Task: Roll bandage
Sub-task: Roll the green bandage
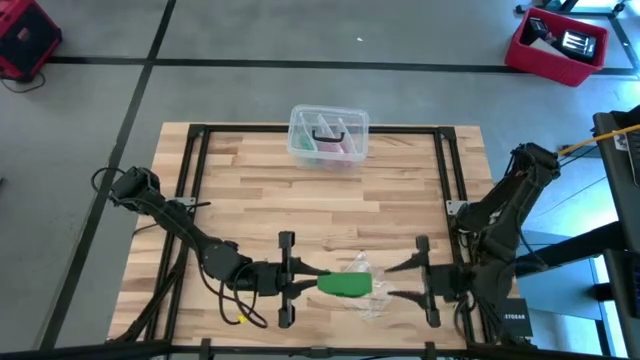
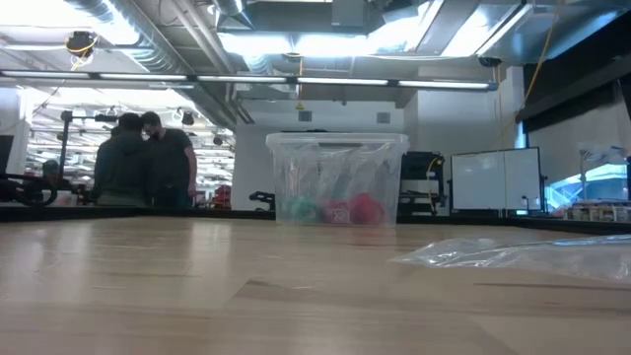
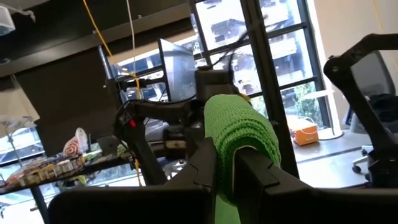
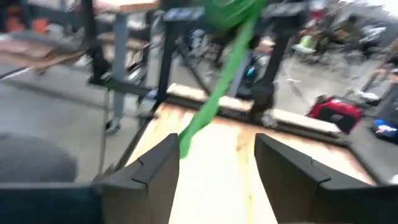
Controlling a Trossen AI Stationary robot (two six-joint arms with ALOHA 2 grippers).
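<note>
The bandage [image 1: 345, 285] is a bright green roll held over the table's near edge, with my left gripper [image 1: 318, 282] shut on it. In the left wrist view the roll [image 3: 239, 124] sticks out forward past the fingers. A loose tail [image 4: 214, 99] hangs slanting down from the roll [image 4: 233, 11]. My right gripper [image 1: 392, 282] faces the roll from the right, and its fingers [image 4: 149, 168] stand half open. The tail's end hangs just beside one of them. My left gripper pinches the roll's near part [image 3: 227, 165] between its two fingers, coming level from the table's left. The roll points along the fingers and is lifted clear of the table. My right gripper: whether its finger touches the tail's end [image 4: 185, 144], I cannot tell.
A crumpled clear plastic bag [image 1: 365, 268] lies on the table under and behind the roll and also shows in the low view [image 2: 523, 254]. A clear lidded box [image 1: 328, 135] with coloured items stands at the far edge. People stand in the room beyond the table [image 2: 148, 163].
</note>
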